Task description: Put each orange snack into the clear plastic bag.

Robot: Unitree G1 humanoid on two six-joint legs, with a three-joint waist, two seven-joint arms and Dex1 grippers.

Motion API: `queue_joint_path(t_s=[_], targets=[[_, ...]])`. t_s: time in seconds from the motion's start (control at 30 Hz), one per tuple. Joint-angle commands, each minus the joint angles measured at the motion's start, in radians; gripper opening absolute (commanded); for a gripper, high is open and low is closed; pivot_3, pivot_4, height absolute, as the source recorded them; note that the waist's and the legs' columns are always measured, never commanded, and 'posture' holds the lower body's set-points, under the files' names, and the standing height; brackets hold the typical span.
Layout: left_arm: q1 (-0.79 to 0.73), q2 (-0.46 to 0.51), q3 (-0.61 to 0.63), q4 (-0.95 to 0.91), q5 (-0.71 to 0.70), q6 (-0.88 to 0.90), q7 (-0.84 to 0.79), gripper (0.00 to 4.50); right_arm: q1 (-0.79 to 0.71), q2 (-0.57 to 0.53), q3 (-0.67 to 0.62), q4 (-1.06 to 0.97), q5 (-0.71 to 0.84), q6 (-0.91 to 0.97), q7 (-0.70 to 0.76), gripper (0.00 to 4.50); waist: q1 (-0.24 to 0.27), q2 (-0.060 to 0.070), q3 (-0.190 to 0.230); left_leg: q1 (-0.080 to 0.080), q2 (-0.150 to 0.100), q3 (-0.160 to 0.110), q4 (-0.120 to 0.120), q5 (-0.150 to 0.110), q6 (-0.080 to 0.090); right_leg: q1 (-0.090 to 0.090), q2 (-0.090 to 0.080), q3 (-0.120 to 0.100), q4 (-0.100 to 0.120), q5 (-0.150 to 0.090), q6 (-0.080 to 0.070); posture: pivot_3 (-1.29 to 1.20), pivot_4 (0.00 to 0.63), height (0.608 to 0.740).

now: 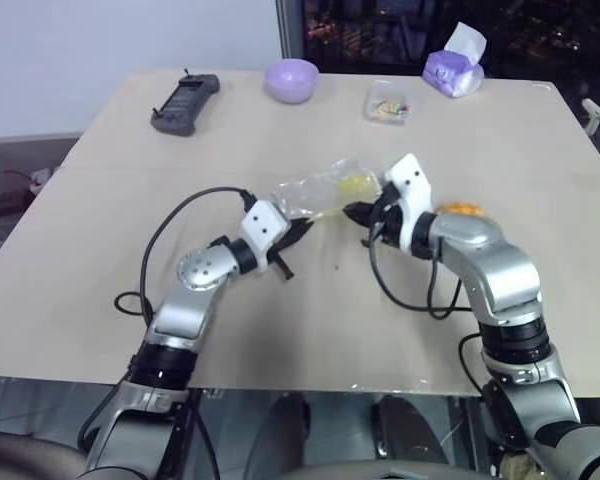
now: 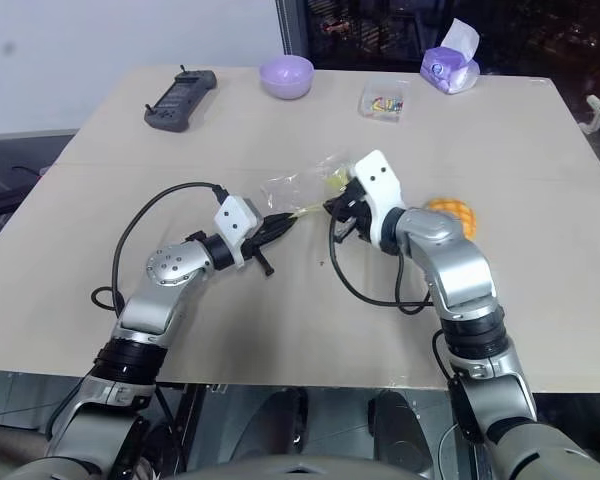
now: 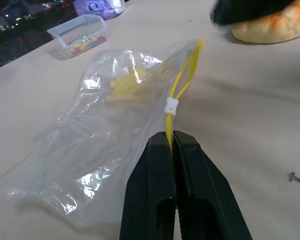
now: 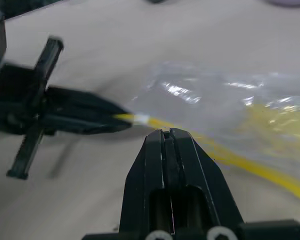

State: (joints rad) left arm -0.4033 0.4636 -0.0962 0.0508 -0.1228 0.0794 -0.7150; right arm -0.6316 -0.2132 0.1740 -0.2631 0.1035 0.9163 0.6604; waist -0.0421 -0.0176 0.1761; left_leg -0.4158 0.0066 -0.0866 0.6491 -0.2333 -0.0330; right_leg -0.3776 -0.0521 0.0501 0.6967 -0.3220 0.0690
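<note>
The clear plastic bag lies crinkled on the table centre, with a yellowish patch showing through it. Its yellow strip faces my grippers. My left gripper is shut on one end of that strip, just past a small white slider. My right gripper is shut with its tips right at the strip; I cannot tell if it pinches it. The two grippers nearly meet tip to tip over the bag's edge. The orange snack sits on the table just behind my right forearm, partly hidden by it.
At the table's far side stand a black handheld controller, a purple bowl, a small clear box with colourful bits and a purple tissue pack. Black cables hang from both wrists over the near tabletop.
</note>
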Motion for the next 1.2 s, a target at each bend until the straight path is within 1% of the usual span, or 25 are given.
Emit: queue_joint_path(t_s=[0.03,0.13,0.3,0.57,0.93,1.2], targets=[[-0.002,-0.009,0.015,-0.024,-0.017,-0.017,-0.003,0.00,-0.028,0.019,0.012,0.046,0.011,-0.029,-0.038,0.05,-0.001,0.000,0.000,0.000,0.000,0.000,0.000,0.000,0.000,0.000,0.000,0.000,0.000,0.000,0.000,0.00,0.150,0.740],[-0.002,-0.012,0.017,-0.024,-0.016,-0.016,-0.004,0.00,-0.038,0.026,0.013,0.092,0.013,-0.047,-0.056,0.05,-0.001,0.000,0.000,0.000,0.000,0.000,0.000,0.000,0.000,0.000,0.000,0.000,0.000,0.000,0.000,0.00,0.150,0.740],[0.014,-0.008,0.012,-0.032,-0.010,-0.016,-0.009,0.00,-0.064,0.040,-0.032,0.162,0.042,-0.070,-0.084,0.05,-0.003,0.000,0.000,0.000,0.000,0.000,0.000,0.000,0.000,0.000,0.000,0.000,0.000,0.000,0.000,0.00,0.150,0.740],[0.016,-0.008,0.012,-0.030,-0.008,-0.020,-0.010,0.00,-0.080,0.042,-0.077,0.169,0.110,-0.054,-0.089,0.05,-0.001,0.000,0.000,0.000,0.000,0.000,0.000,0.000,0.000,0.000,0.000,0.000,0.000,0.000,0.000,0.00,0.150,0.740],[0.014,-0.014,0.013,-0.033,-0.015,-0.014,-0.010,0.00,-0.062,0.030,-0.024,0.173,0.104,-0.071,-0.101,0.05,-0.002,0.000,0.000,0.000,0.000,0.000,0.000,0.000,0.000,0.000,0.000,0.000,0.000,0.000,0.000,0.00,0.150,0.740],[0.025,-0.021,0.014,-0.042,-0.018,-0.011,-0.012,0.00,-0.058,0.032,-0.018,0.185,0.105,-0.072,-0.115,0.05,-0.002,0.000,0.000,0.000,0.000,0.000,0.000,0.000,0.000,0.000,0.000,0.000,0.000,0.000,0.000,0.00,0.150,0.740]])
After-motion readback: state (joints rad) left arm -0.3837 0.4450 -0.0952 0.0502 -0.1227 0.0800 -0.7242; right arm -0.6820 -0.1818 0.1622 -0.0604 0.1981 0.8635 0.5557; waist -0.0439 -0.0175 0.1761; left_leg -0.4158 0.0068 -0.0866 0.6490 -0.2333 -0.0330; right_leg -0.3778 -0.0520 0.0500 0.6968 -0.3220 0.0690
